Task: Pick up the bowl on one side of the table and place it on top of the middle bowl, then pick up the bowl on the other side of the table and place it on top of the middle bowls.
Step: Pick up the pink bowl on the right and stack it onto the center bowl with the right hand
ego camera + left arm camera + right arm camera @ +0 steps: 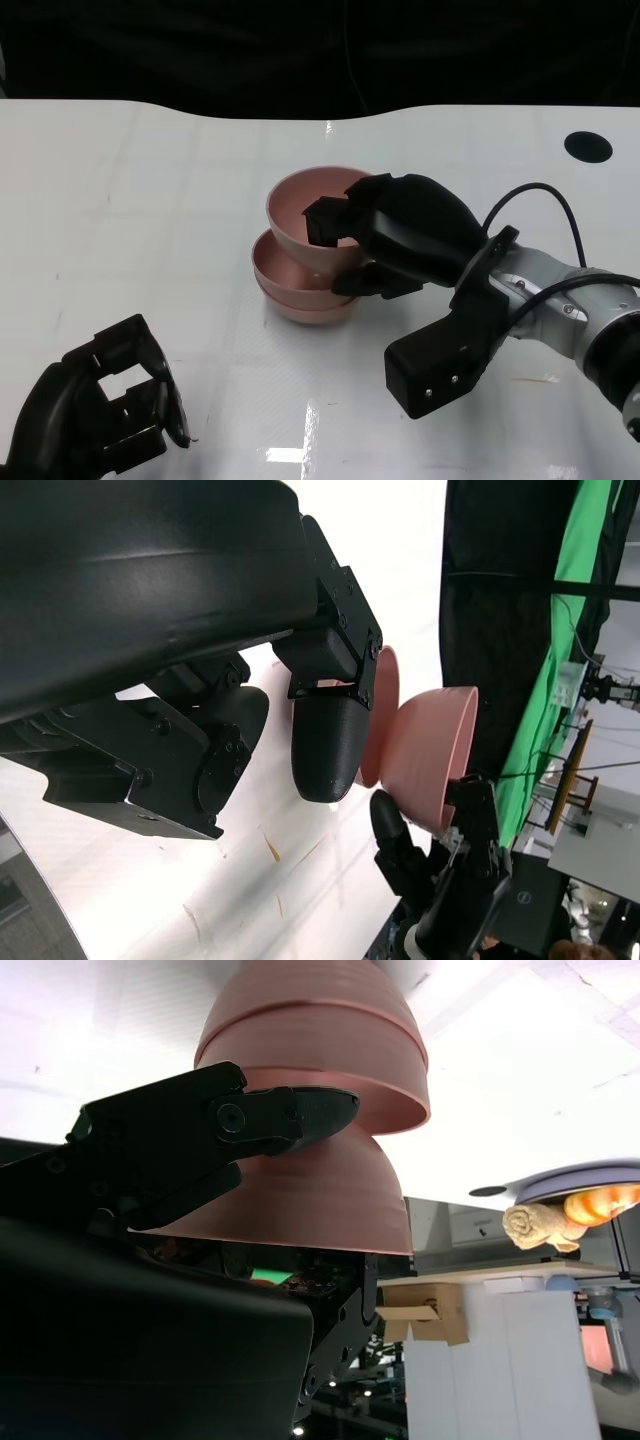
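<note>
Right hand grips the top bowl by its rim, fingers hooked over the edge w/ some inside and others under the wall. The bowl is held tilted just over the bowl stack, which stands mid-bench. Tilt prob. comes from the rim hold on one side only, so the far side of the bowl tips slightly up; judged as the last placement, not yet let go.

Left hand is well apart from the stack, toward the robot; fingers curled in, holding nothing.

Hard to tell: how many bowls are in the stack. Head view shows two rims below the held bowl, right wrist view shows stepped walls only. How close the top bowl is to the stack is hidden by the right hand. Left wrist view is mostly blocked by its own fingers; bowls show edge-on beyond them.
</note>
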Robot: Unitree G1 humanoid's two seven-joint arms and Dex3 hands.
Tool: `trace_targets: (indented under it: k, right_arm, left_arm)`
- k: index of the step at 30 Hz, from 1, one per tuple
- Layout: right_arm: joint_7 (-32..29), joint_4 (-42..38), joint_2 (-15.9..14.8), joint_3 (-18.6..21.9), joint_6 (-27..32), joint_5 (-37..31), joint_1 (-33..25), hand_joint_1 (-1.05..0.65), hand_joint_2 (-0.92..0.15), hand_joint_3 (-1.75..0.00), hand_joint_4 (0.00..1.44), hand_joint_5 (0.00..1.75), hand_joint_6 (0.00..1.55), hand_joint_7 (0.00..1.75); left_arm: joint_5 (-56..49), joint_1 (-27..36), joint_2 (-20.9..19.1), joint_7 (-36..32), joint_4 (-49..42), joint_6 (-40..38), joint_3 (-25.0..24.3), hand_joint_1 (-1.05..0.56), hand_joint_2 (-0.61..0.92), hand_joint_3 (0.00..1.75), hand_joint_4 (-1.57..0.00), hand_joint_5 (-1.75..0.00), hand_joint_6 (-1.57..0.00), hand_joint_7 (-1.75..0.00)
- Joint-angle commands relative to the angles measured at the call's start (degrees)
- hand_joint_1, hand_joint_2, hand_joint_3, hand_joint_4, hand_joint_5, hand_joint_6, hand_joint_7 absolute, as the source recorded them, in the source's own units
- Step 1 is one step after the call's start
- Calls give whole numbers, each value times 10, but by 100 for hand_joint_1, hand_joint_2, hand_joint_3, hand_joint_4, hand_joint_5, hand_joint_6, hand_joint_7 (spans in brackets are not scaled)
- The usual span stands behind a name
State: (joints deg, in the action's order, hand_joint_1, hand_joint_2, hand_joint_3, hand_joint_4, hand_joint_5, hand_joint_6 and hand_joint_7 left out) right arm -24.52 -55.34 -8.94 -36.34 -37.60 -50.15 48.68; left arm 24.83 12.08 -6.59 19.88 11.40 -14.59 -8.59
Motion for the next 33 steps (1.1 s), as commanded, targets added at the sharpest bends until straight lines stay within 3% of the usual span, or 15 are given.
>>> trace_targets:
  k: [1,17,33]
  right_arm:
    - [-13,-19,4,-7,0,-4,20,-30,-82,-41,84,175,59,175]
    - [-30,-86,35,-30,16,-12,54,-28,-81,-37,84,175,59,175]
    - [-9,-105,54,-43,20,-13,77,-31,-91,-28,83,175,57,174]
  left_arm:
    - [-4,5,-8,8,6,12,2,26,76,137,-90,-175,-74,-175]
    - [4,7,-8,7,9,10,5,25,74,139,-90,-175,-74,-175]
    - [10,6,-4,1,18,-3,5,27,77,138,-91,-175,-74,-175]
